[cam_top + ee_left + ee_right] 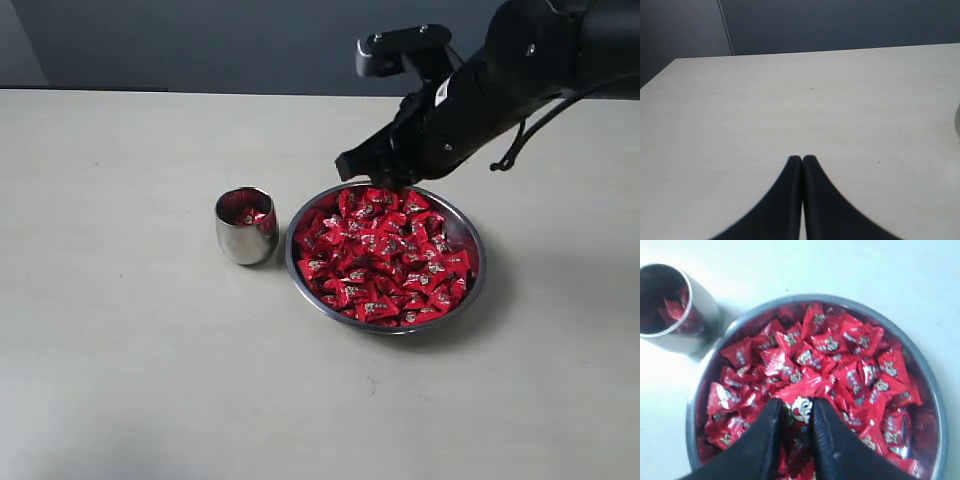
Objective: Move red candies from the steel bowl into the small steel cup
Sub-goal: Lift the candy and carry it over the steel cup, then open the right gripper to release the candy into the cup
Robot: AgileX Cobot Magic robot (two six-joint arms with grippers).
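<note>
The steel bowl (483, 262) sits right of centre, heaped with red candies (385, 255). To its left, close beside it, stands the small steel cup (246, 238) with a few red candies (250, 214) inside. My right gripper (380, 178) hovers over the bowl's far side. In the right wrist view, my right gripper (796, 405) is shut on one red candy (801, 410), with the pile (840, 360), the bowl's rim (805, 298) and the cup (695, 315) below. My left gripper (802, 159) is shut and empty over bare table.
The pale table (130, 360) stretches wide to the left and front of the cup and bowl. A dark wall (200, 40) runs behind the table's far edge. The black right arm (520, 60) reaches in from the upper right.
</note>
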